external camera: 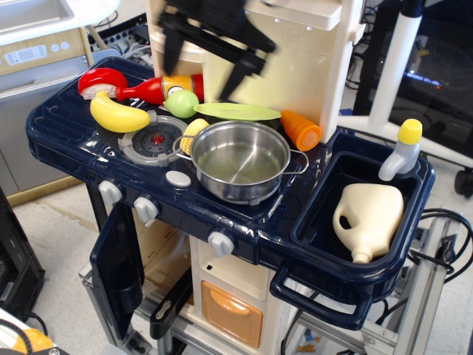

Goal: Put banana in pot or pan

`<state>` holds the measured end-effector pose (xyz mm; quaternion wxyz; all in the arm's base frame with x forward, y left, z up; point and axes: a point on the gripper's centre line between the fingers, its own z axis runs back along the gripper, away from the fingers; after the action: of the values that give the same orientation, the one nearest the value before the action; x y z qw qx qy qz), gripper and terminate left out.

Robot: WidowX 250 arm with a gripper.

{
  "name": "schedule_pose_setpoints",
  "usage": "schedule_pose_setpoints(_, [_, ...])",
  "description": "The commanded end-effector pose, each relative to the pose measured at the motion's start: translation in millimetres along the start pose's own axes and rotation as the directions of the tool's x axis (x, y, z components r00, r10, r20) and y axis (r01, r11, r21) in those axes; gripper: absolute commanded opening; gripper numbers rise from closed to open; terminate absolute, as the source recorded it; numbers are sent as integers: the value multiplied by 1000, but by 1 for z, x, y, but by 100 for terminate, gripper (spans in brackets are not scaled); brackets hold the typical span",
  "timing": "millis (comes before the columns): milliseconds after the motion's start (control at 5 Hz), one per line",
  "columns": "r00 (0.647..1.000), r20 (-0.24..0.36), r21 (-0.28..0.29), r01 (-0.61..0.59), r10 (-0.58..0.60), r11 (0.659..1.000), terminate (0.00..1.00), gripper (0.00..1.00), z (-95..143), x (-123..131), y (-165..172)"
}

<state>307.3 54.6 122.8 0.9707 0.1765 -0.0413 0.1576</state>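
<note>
Counter [66, 140]: dark blue toy kitchen top, glossy, with a cream back panel and knobs along the front edge

Pot [241, 160]: shiny steel, round, low walls, wire loop handles; stands upright near the middle of the counter, nothing inside

Banana [118, 115]: plump yellow toy, curved, lying on the counter at the left rear, just behind the burner [154, 140] and well apart from the pot

Corn [194, 133]: small ridged yellow cob, wedged between burner and pot, touching the pot's left wall

Ketchup bottle [159, 89]: red, on its side behind the banana; a red-and-white piece [100, 81] sits to its left

Green fruit [182, 103]: round, beside the bottle, near the banana's right tip

Green leaf [236, 112]: flat, lying just behind the pot

Carrot [301, 130]: orange, tilted, right rear of the pot

Sink [325, 222]: blue basin on the right; holds a cream jug [367, 218] lying down; a grey toy faucet with yellow top stands at the far corner

End effector [199, 63]: black, motion-blurred, high above the rear of the counter over the bottle and green fruit; two fingers [236, 78] point down, spread apart, nothing between them; clear of banana and pot
</note>
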Motion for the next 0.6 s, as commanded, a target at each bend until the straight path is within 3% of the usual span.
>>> schedule_pose_setpoints(0, [928,41,-96,-364,370,926,0,100,-21,31,78])
schedule_pose_setpoints(200, [858,-35,-53,-513,512,857,0,100,-44,41,94])
schedule_pose_setpoints(400, [805,-88,-53,-591,586,805,0,100,-66,37,102])
